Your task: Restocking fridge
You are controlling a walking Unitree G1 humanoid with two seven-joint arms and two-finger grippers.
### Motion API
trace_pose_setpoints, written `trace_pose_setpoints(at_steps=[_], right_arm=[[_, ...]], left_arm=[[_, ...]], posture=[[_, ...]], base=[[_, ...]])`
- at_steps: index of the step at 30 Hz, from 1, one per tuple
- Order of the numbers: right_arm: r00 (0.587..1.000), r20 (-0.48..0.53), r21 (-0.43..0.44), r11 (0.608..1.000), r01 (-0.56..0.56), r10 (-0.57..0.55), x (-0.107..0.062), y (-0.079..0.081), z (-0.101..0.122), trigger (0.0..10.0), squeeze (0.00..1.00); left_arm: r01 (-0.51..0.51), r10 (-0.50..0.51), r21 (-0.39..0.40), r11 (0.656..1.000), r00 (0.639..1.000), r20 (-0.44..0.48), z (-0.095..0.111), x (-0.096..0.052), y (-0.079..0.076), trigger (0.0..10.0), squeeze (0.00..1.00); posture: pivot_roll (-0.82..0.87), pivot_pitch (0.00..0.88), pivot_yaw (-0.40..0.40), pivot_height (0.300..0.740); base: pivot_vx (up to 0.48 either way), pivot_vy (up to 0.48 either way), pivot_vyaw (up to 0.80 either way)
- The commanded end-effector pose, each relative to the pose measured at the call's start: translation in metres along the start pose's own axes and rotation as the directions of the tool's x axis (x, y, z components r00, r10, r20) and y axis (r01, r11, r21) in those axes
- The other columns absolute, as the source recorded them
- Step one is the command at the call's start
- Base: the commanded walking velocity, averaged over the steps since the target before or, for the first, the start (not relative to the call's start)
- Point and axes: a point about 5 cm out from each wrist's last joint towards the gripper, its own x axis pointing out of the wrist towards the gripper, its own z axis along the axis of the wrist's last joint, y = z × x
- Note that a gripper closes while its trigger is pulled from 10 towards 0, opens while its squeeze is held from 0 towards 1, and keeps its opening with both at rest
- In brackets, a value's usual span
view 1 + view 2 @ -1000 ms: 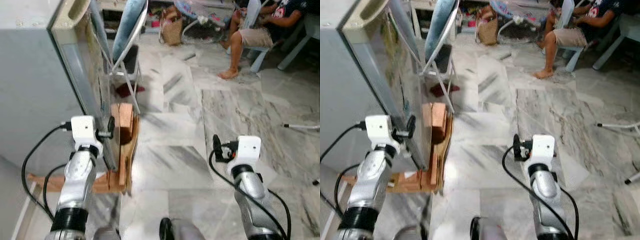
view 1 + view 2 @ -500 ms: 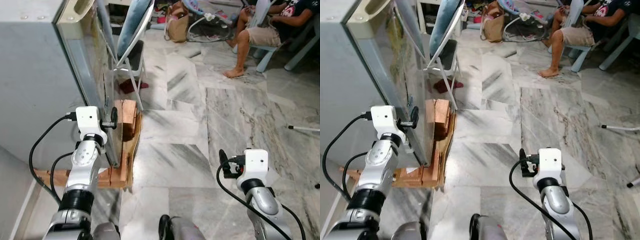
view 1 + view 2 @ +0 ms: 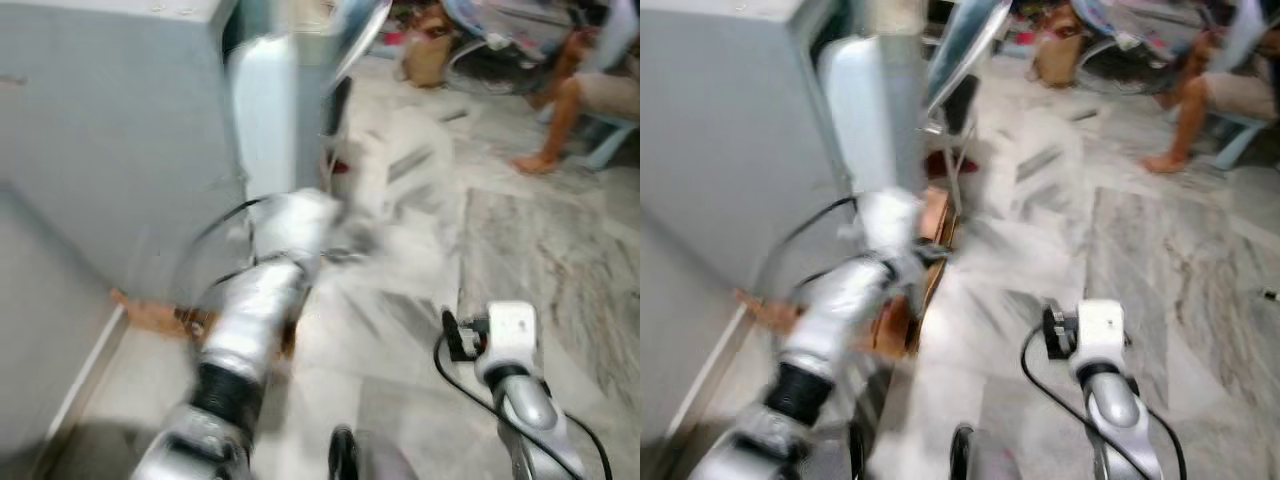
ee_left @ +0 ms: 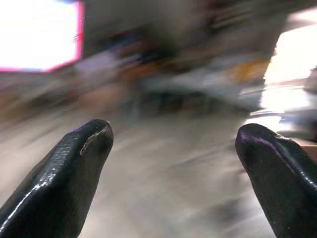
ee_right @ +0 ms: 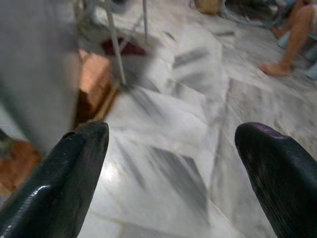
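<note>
The grey fridge (image 3: 110, 130) fills the left, and its pale door edge (image 3: 265, 110) faces me, heavily blurred. My left arm (image 3: 255, 310) is smeared by motion in front of that edge, its gripper (image 4: 173, 139) open with nothing between the fingers. In the left wrist view the background is a blur of floor and dim shapes. My right gripper (image 3: 452, 335) hangs low over the marble floor (image 5: 183, 124), open and empty. The right wrist view looks along the floor towards the wooden blocks (image 5: 94, 79) at the fridge's foot.
A folding chair (image 3: 345, 60) stands just behind the fridge door. A person (image 3: 585, 85) sits at the back right, with a brown bag (image 3: 425, 60) nearby. Wooden blocks (image 3: 150, 315) prop the fridge's base. Open marble floor lies ahead and to the right.
The whole picture has shifted and blurred, so the camera has turned. My left arm has pulled the door open and swung right across the view. The right arm has stayed low.
</note>
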Motion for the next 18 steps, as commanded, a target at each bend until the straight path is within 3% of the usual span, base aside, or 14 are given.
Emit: trace_pose_setpoints(at_steps=[1, 3, 5, 8, 9, 12, 13, 15, 17, 18], right_arm=[[0.998, -0.059, -0.010, 1.000, 0.029, -0.030, -0.006, -0.009, -0.012, 10.0, 0.00], [0.998, -0.061, -0.009, 1.000, 0.028, -0.028, -0.005, -0.008, -0.012, 10.0, 0.00], [0.998, -0.062, -0.007, 1.000, 0.027, -0.027, -0.005, -0.007, -0.012, 10.0, 0.00], [0.998, -0.063, -0.003, 1.000, 0.029, -0.029, -0.005, -0.006, -0.012, 10.0, 0.00], [0.998, -0.062, -0.001, 1.000, 0.028, -0.028, -0.004, -0.005, -0.012, 10.0, 0.00], [0.998, -0.057, 0.000, 1.000, 0.024, -0.024, -0.004, -0.004, -0.012, 10.0, 0.00], [0.999, -0.040, -0.001, 1.000, 0.016, -0.016, -0.003, -0.003, -0.010, 10.0, 0.00], [1.000, -0.022, -0.003, 1.000, 0.006, -0.006, -0.003, -0.002, -0.007, 10.0, 0.00], [1.000, 0.010, 0.004, 1.000, 0.007, -0.007, -0.004, -0.001, -0.003, 10.0, 0.00], [1.000, 0.010, 0.004, 1.000, 0.007, -0.007, -0.004, -0.001, -0.003, 10.0, 0.00]], left_arm=[[0.079, -0.079, 0.000, 0.997, 0.997, 0.003, 0.005, 0.004, -0.013, 10.0, 0.00], [0.005, -0.005, 0.007, 1.000, 1.000, 0.005, 0.003, 0.007, 0.002, 10.0, 0.00], [-0.108, 0.109, 0.052, 0.993, 0.994, -0.006, -0.001, -0.001, 0.029, 10.0, 0.00], [-0.239, 0.243, 0.088, 0.967, 0.969, -0.034, -0.001, -0.023, 0.061, 10.0, 0.00], [-0.303, 0.309, 0.104, 0.947, 0.949, -0.057, -0.002, -0.039, 0.075, 10.0, 0.00], [-0.362, 0.377, 0.149, 0.920, 0.922, -0.084, -0.006, -0.057, 0.086, 10.0, 0.00], [-0.431, 0.452, 0.176, 0.885, 0.885, -0.108, -0.014, -0.075, 0.097, 10.0, 0.00], [-0.500, 0.526, 0.189, 0.845, 0.841, -0.124, -0.022, -0.090, 0.105, 10.0, 0.00], [-0.602, 0.636, 0.214, 0.769, 0.756, -0.157, -0.035, -0.118, 0.115, 10.0, 0.00], [-0.602, 0.636, 0.214, 0.769, 0.756, -0.157, -0.035, -0.118, 0.115, 10.0, 0.00]], posture=[[-0.01, 0.146, -0.092, 0.740], [-0.01, 0.144, -0.093, 0.740], [-0.01, 0.144, -0.090, 0.740], [0.00, 0.143, -0.085, 0.740], [0.01, 0.143, -0.083, 0.740], [0.01, 0.142, -0.081, 0.740], [0.01, 0.142, -0.079, 0.740], [0.01, 0.142, -0.078, 0.740], [0.01, 0.142, -0.076, 0.740], [0.01, 0.142, -0.076, 0.740]], base=[[0.000, 0.000, 0.00], [0.000, 0.000, 0.00], [0.000, 0.000, 0.00], [0.000, 0.000, 0.00], [0.000, 0.000, 0.00], [0.000, 0.000, 0.00], [0.000, 0.000, 0.00], [0.000, 0.000, 0.00], [0.000, 0.000, 0.00], [0.000, 0.000, 0.00]])
